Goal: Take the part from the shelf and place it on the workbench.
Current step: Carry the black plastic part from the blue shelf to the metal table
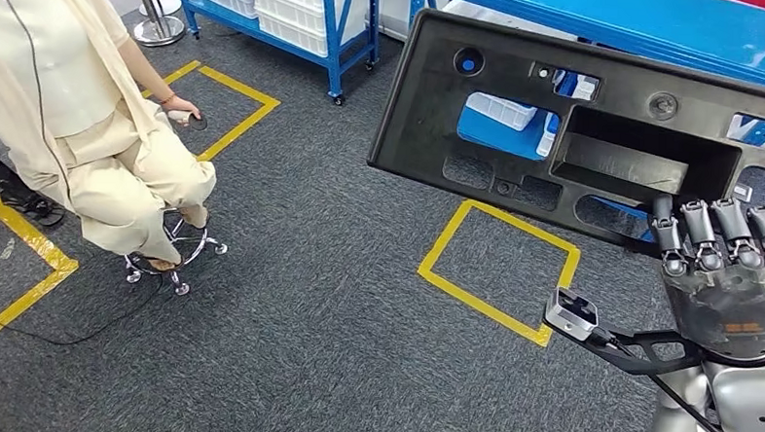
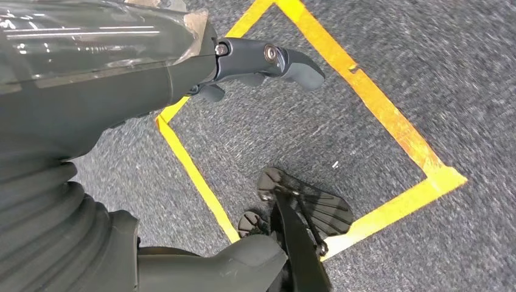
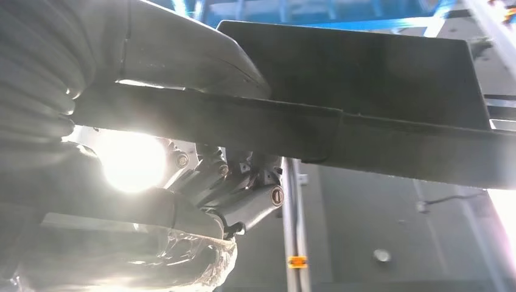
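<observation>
1. At the lower right edge of the part [image 1: 520, 105], the right hand [image 1: 722, 265] is seen with its fingers [image 1: 704, 235] hooked over the rim beside the large rectangular recess; the part is held by this hand alone, well off the floor, tilted, with its far end reaching out to the left.
2. Under the part, in the right wrist view, the thumb [image 3: 182, 55] is pressed along one face of the panel [image 3: 377, 91] and the darker fingers [image 3: 243, 182] are curled against the other, so the rim is clamped between them.
3. Away from the part, the left hand [image 2: 243, 61] hangs over the carpet [image 2: 426, 79] with nothing in it; its fingers look loosely bent, and how far they are spread cannot be told.
4. Beyond the part, a blue shelf [image 1: 601, 21] with white bins [image 1: 500, 109] is visible through the cut-outs; below the part, a yellow tape square [image 1: 499, 255] is marked on the floor; far to the left of the part, a seated person [image 1: 100, 116] is present.
5. The carrying step is judged to be in hand. Since the part is long and gripped at one end, the clamp should be kept firm and the turn made slowly, so the free end is not swung into the shelf or the person. No workbench is seen.
6. No brand, label or legible writing can be made out on the part.
</observation>
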`<state>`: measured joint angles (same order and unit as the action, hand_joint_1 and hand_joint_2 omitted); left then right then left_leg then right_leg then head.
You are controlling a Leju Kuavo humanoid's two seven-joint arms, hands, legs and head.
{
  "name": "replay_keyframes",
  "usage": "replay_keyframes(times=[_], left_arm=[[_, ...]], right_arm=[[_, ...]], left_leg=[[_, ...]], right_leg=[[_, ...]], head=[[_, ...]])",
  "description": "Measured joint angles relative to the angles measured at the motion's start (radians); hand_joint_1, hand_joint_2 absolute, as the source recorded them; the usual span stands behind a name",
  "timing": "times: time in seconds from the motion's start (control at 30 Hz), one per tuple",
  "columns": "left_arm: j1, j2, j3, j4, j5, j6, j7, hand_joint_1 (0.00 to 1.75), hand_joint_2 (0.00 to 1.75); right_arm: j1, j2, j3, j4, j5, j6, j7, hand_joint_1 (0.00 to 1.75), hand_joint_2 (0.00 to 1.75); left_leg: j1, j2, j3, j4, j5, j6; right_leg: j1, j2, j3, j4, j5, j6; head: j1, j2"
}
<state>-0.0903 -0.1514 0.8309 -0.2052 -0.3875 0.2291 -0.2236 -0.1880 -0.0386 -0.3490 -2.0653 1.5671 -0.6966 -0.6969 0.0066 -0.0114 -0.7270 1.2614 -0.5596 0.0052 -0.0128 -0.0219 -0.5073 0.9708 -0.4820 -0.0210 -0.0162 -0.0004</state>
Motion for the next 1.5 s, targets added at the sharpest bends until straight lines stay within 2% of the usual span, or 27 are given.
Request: replay_keyframes(times=[0.03,0.07,0.17,0.2,0.23,0.3,0.37,0.4,0.47,0.53,0.57,0.6,0.67,0.73,0.8,0.83,0.9,0.97,1.03,1.07,1.1,1.2,1.27,1.3,1.37,1.43,1.5], left_arm=[[0.0,0.001,0.0,0.0,0.0,0.0,0.0,0.0,1.75],[0.0,0.001,0.001,0.0,0.0,0.001,0.0,0.0,1.75],[-0.002,0.003,0.002,0.0,0.001,0.002,0.0,0.0,1.75],[-0.003,0.003,0.002,0.0,0.002,0.003,0.0,0.0,1.75],[-0.005,0.002,0.002,0.0,0.003,0.003,0.0,0.0,1.75],[-0.008,0.002,0.005,0.0,0.007,0.004,-0.001,0.0,1.75],[-0.009,0.001,0.008,0.0,0.008,0.005,-0.001,0.0,1.75],[-0.009,0.001,0.01,0.0,0.009,0.006,-0.001,0.0,1.75],[-0.011,0.001,0.016,0.0,0.01,0.009,0.0,0.0,1.75],[-0.012,0.0,0.02,0.0,0.009,0.015,0.005,0.0,1.75],[-0.012,0.0,0.021,0.0,0.006,0.021,0.011,0.0,1.75],[-0.012,0.0,0.022,0.0,0.003,0.029,0.021,0.0,1.75],[-0.012,0.0,0.023,0.0,-0.005,0.05,0.048,0.0,1.75],[-0.012,0.0,0.023,0.0,-0.01,0.067,0.072,0.0,1.75],[-0.01,0.0,0.025,0.0,-0.013,0.076,0.084,0.0,1.75],[-0.009,0.0,0.025,0.0,-0.013,0.078,0.087,0.0,1.75],[-0.008,0.0,0.026,0.0,-0.013,0.081,0.09,0.0,1.75],[-0.01,0.0,0.027,0.0,-0.013,0.082,0.092,0.0,1.75],[-0.011,0.0,0.027,0.0,-0.013,0.077,0.089,0.0,1.75],[-0.01,0.0,0.027,0.0,-0.012,0.072,0.084,0.0,1.75],[-0.01,0.001,0.027,0.0,-0.01,0.065,0.077,0.0,1.75],[-0.013,0.007,0.028,0.0,-0.003,0.048,0.059,0.0,1.75],[-0.016,0.011,0.031,0.0,-0.001,0.048,0.056,0.0,1.75],[-0.017,0.013,0.034,0.0,0.0,0.05,0.054,0.0,1.75],[-0.019,0.021,0.044,-0.001,0.005,0.052,0.045,0.0,1.75],[-0.031,0.028,0.057,-0.003,0.01,0.047,0.028,0.0,1.75],[-0.048,0.034,0.069,-0.006,0.011,0.039,0.014,0.0,1.75]], right_arm=[[0.0,-0.011,0.0,0.004,0.0,0.0,0.0,1.75,1.75],[0.0,-0.02,0.001,0.007,0.0,0.0,0.0,1.75,1.75],[-0.01,-0.049,0.008,0.025,0.0,0.0,0.0,1.75,1.75],[-0.019,-0.061,0.012,0.032,0.0,0.0,0.0,1.75,1.75],[-0.03,-0.072,0.017,0.039,0.0,0.0,0.0,1.75,1.75],[-0.05,-0.09,0.028,0.053,0.0,0.0,-0.001,1.75,1.75],[-0.057,-0.103,0.035,0.063,0.0,0.0,-0.001,1.75,1.75],[-0.06,-0.109,0.038,0.068,0.0,0.0,-0.001,1.75,1.75],[-0.07,-0.121,0.043,0.082,0.0,0.0,-0.001,1.75,1.75],[-0.088,-0.13,0.055,0.104,0.0,0.0,-0.001,1.75,1.75],[-0.099,-0.133,0.062,0.114,0.0,0.0,-0.001,1.75,1.75],[-0.111,-0.138,0.07,0.124,0.0,0.0,-0.001,1.75,1.75],[-0.135,-0.154,0.082,0.142,0.0,0.0,-0.001,1.75,1.75],[-0.155,-0.172,0.09,0.157,0.0,0.0,-0.001,1.75,1.75],[-0.166,-0.183,0.099,0.168,0.0,0.0,-0.001,1.75,1.75],[-0.169,-0.186,0.104,0.172,0.0,0.0,-0.001,1.75,1.75],[-0.176,-0.189,0.111,0.18,0.0,0.0,-0.001,1.75,1.75],[-0.179,-0.195,0.114,0.185,0.0,0.0,-0.001,1.75,1.75],[-0.18,-0.202,0.115,0.189,0.0,0.0,-0.001,1.75,1.75],[-0.181,-0.208,0.115,0.192,0.0,0.0,-0.001,1.75,1.75],[-0.182,-0.214,0.115,0.194,0.0,0.0,-0.001,1.75,1.75],[-0.203,-0.249,0.115,0.208,0.0,0.0,-0.001,1.75,1.75],[-0.244,-0.285,0.12,0.234,0.0,0.014,0.01,1.75,1.75],[-0.284,-0.307,0.131,0.257,0.0,0.043,0.035,1.75,1.75],[-0.459,-0.351,0.205,0.351,0.0,0.198,0.188,1.75,1.75],[-0.725,-0.366,0.369,0.51,0.002,0.372,0.523,1.75,1.75],[-0.939,-0.363,0.605,0.661,0.004,0.421,0.932,1.75,1.75]], left_leg=[[0.006,0.004,-0.017,0.031,-0.004,-0.006],[0.011,0.009,-0.016,0.027,0.009,-0.011],[0.02,0.052,0.088,-0.169,0.098,-0.02],[0.019,0.065,0.117,-0.224,0.116,-0.017],[0.015,0.07,0.129,-0.247,0.12,-0.012],[0.007,0.052,0.126,-0.254,0.122,0.004],[0.005,0.035,0.128,-0.263,0.13,0.022],[0.006,0.025,0.13,-0.268,0.134,0.03],[0.006,0.005,0.129,-0.27,0.137,0.039],[0.005,-0.017,0.128,-0.27,0.138,0.04],[0.005,-0.029,0.128,-0.269,0.138,0.04],[0.004,-0.04,0.129,-0.269,0.138,0.04],[0.002,-0.064,0.131,-0.265,0.137,0.037],[-0.002,-0.083,0.128,-0.261,0.136,0.029],[-0.002,-0.097,0.121,-0.261,0.137,0.018],[-0.001,-0.094,0.118,-0.258,0.136,0.013],[0.0,-0.055,0.096,-0.212,0.106,0.004],[0.001,-0.009,0.039,-0.091,0.042,-0.003],[0.005,0.003,-0.024,0.031,-0.001,-0.008],[0.006,0.006,-0.035,0.049,0.002,-0.009],[0.006,0.01,-0.022,0.02,0.026,-0.009],[0.002,0.051,0.081,-0.186,0.117,0.001],[-0.007,0.063,0.104,-0.243,0.13,0.01],[-0.013,0.054,0.099,-0.245,0.132,0.016],[-0.023,0.037,0.099,-0.26,0.144,0.032],[-0.027,0.017,0.1,-0.277,0.161,0.048],[-0.025,-0.007,0.095,-0.28,0.169,0.054]], right_leg=[[-0.001,-0.01,-0.001,0.0,-0.001,0.001],[-0.002,-0.018,-0.001,0.001,-0.002,0.003],[-0.003,-0.042,0.003,0.006,-0.012,0.018],[0.0,-0.049,0.004,0.009,-0.016,0.027],[0.003,-0.055,0.004,0.011,-0.019,0.035],[0.008,-0.07,0.007,0.008,-0.021,0.05],[0.005,-0.055,0.0,0.026,-0.036,0.059],[0.002,-0.035,-0.017,0.063,-0.056,0.058],[-0.003,0.003,-0.084,0.198,-0.115,0.05],[-0.003,0.015,-0.148,0.311,-0.146,0.054],[-0.003,0.017,-0.154,0.312,-0.136,0.062],[-0.003,0.02,-0.14,0.273,-0.111,0.071],[-0.006,0.042,-0.08,0.127,-0.043,0.085],[-0.006,0.058,-0.042,0.036,-0.006,0.076],[-0.003,0.05,-0.037,0.027,0.0,0.057],[-0.006,0.042,-0.035,0.026,0.003,0.049],[-0.013,0.026,-0.033,0.023,0.007,0.033],[-0.01,0.01,-0.031,0.022,0.005,0.021],[-0.005,-0.008,-0.031,0.023,0.003,0.017],[-0.004,-0.017,-0.03,0.023,0.001,0.016],[-0.003,-0.026,-0.027,0.023,-0.001,0.015],[0.003,-0.048,-0.019,0.024,-0.01,0.022],[0.013,-0.061,-0.016,0.025,-0.015,0.031],[0.016,-0.067,-0.017,0.026,-0.016,0.036],[0.012,-0.067,-0.035,0.036,-0.023,0.042],[0.002,-0.036,-0.078,0.11,-0.058,0.033],[0.002,0.002,-0.132,0.251,-0.11,0.022]], head=[[0.0,0.0],[0.0,0.0],[-0.001,0.0],[0.001,0.0],[0.002,0.0],[0.006,0.0],[0.006,0.0],[0.007,0.0],[0.011,0.0],[0.013,0.0],[0.013,0.0],[0.013,0.0],[0.014,0.0],[0.014,0.0],[0.013,0.0],[0.012,0.0],[0.01,0.0],[0.007,0.0],[0.007,0.0],[0.007,0.0],[0.007,0.0],[0.007,0.0],[0.01,0.0],[0.013,0.0],[0.018,0.0],[0.018,0.0],[0.019,0.0]])
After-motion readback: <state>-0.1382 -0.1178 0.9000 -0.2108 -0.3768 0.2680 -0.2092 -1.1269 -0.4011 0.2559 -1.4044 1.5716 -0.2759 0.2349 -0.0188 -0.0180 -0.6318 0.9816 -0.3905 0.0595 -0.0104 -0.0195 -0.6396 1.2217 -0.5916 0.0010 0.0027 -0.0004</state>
